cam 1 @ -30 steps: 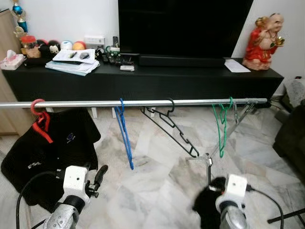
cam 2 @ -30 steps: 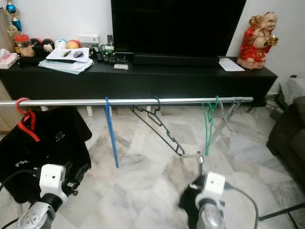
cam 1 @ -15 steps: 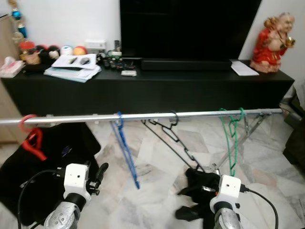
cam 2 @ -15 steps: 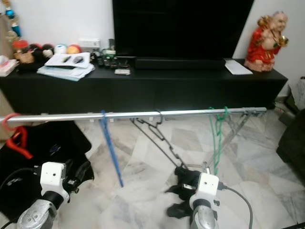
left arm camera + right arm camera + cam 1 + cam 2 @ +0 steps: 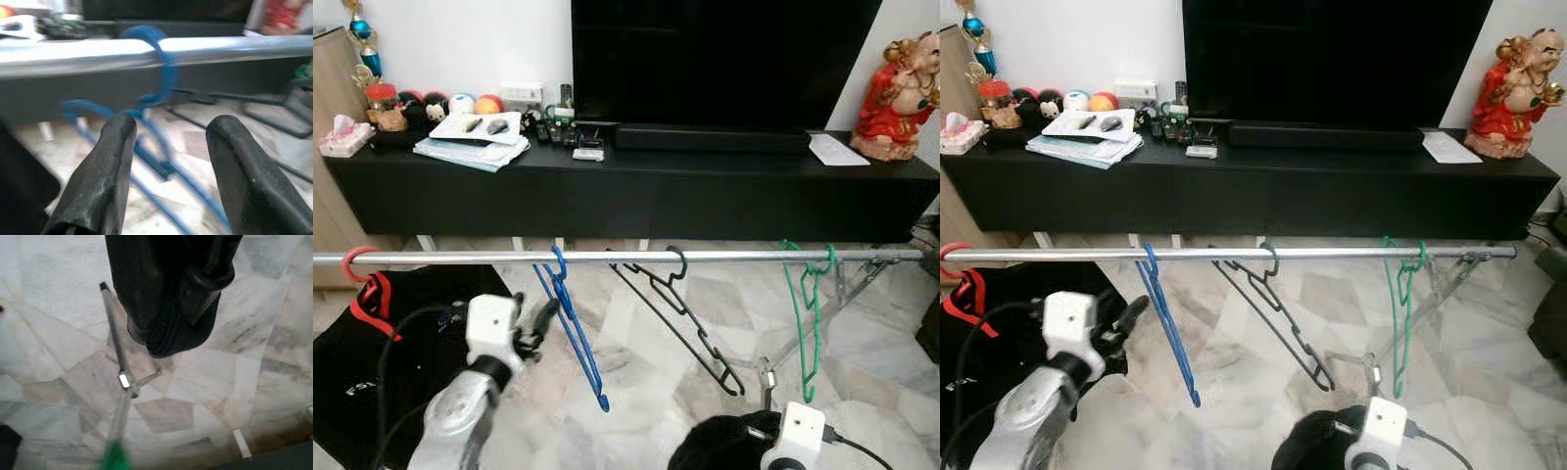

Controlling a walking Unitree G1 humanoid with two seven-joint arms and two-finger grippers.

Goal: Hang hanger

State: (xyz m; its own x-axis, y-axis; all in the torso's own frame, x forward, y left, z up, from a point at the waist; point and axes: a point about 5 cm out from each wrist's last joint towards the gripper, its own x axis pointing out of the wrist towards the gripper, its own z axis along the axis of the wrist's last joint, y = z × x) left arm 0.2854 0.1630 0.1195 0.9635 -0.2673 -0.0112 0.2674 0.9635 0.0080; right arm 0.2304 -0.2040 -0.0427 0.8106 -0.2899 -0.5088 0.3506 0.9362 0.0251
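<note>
While the blue hanger [image 5: 570, 318] hangs on the rail [image 5: 626, 257], the left gripper [image 5: 168, 161] gapes wide just below its hook; right gripper [image 5: 171, 298] clamps dark cloth [image 5: 183, 335].

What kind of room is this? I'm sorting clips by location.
Most likely a home living room: a big television on a long black cabinet, a marble floor, and a clothes rail with hangers.
</note>
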